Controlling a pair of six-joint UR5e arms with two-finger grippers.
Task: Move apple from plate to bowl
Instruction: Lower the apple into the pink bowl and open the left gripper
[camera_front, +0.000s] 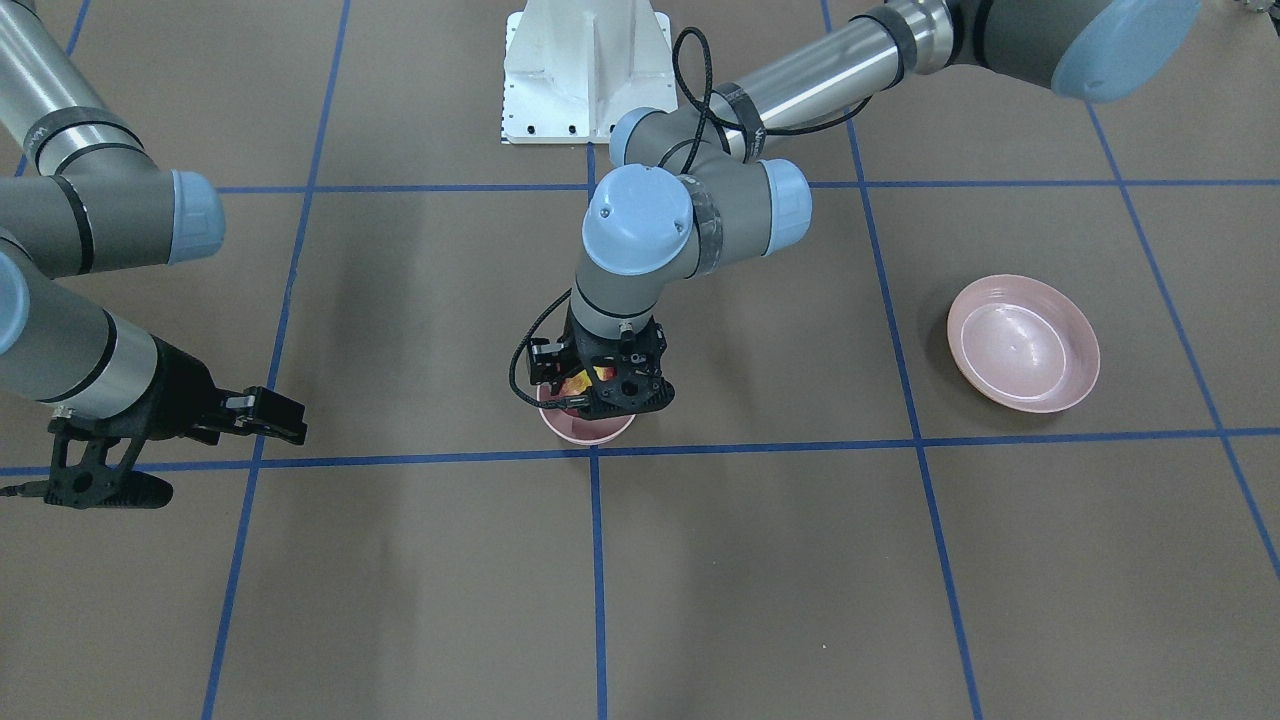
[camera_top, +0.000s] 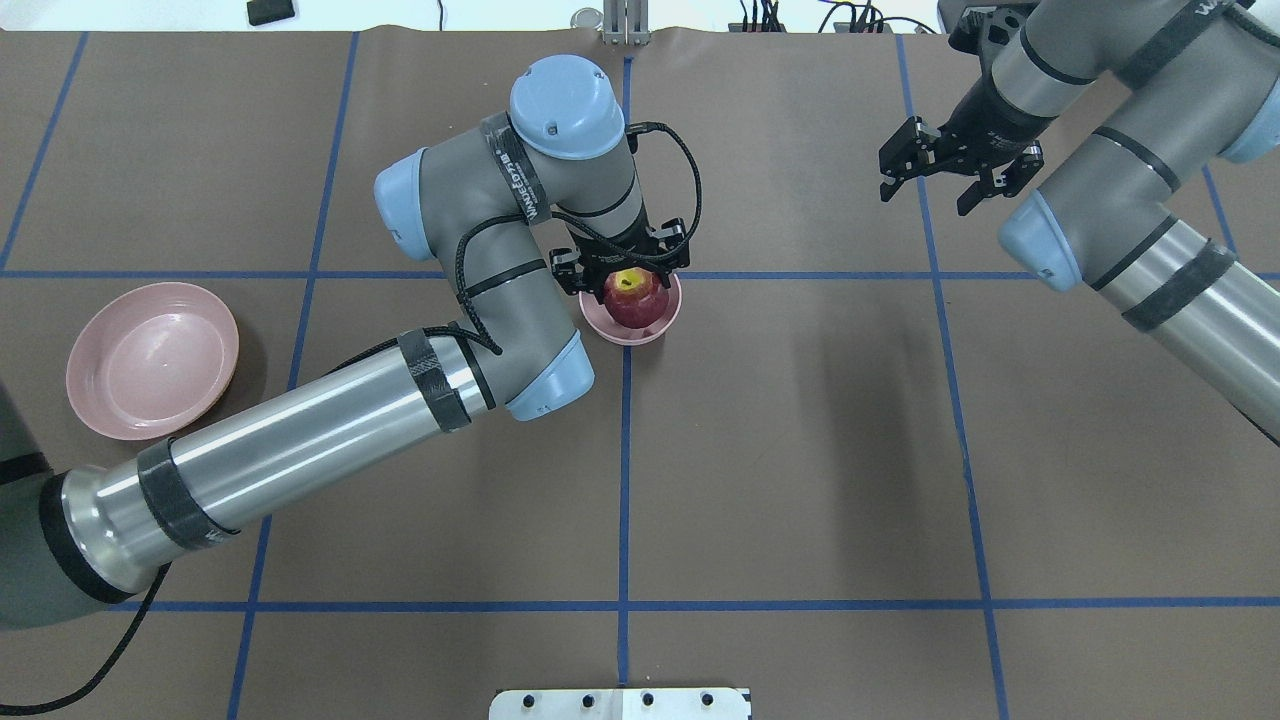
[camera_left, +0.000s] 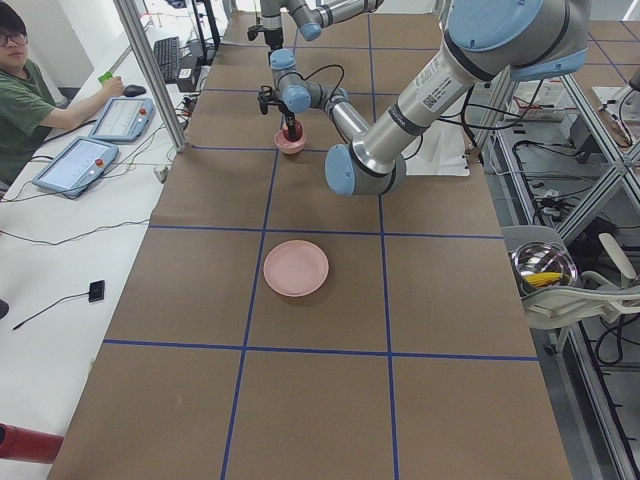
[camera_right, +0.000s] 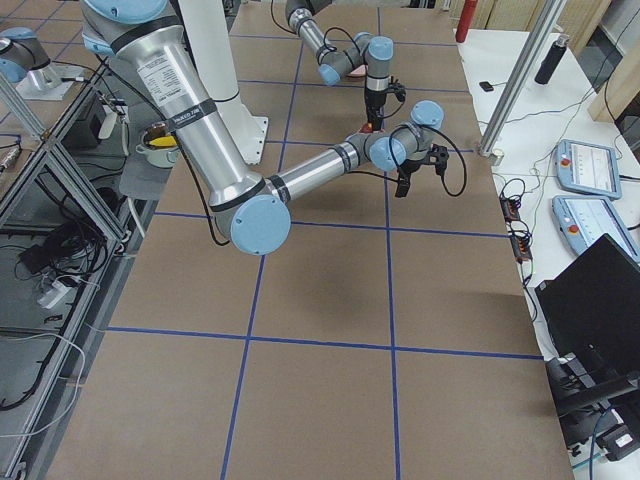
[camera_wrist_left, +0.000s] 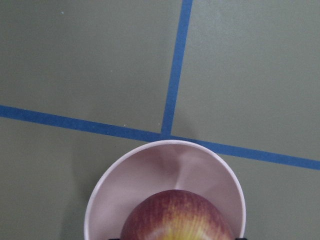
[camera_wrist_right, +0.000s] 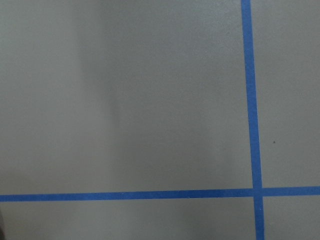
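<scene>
Lying bare well off the bowl's (camera_top: 650, 336) left side, the plate (camera_top: 150, 360); the apple (camera_top: 633, 297) sits low inside the bowl, so placement looks near done. Left gripper (camera_top: 628, 272) points straight down, jaws flanking the apple; still clamped, not yet released. Right gripper (camera_top: 925, 190) hangs beyond the bowl, spread, empty, likely kept clear

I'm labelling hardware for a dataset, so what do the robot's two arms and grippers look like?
The left arm and right arm look alike. Each has shiny silver tubes, grey joints with round light blue caps, and black tape bands, some with white lettering. The left gripper and right gripper are black two-finger units. A black cable loops around the left arm's wrist.
</scene>
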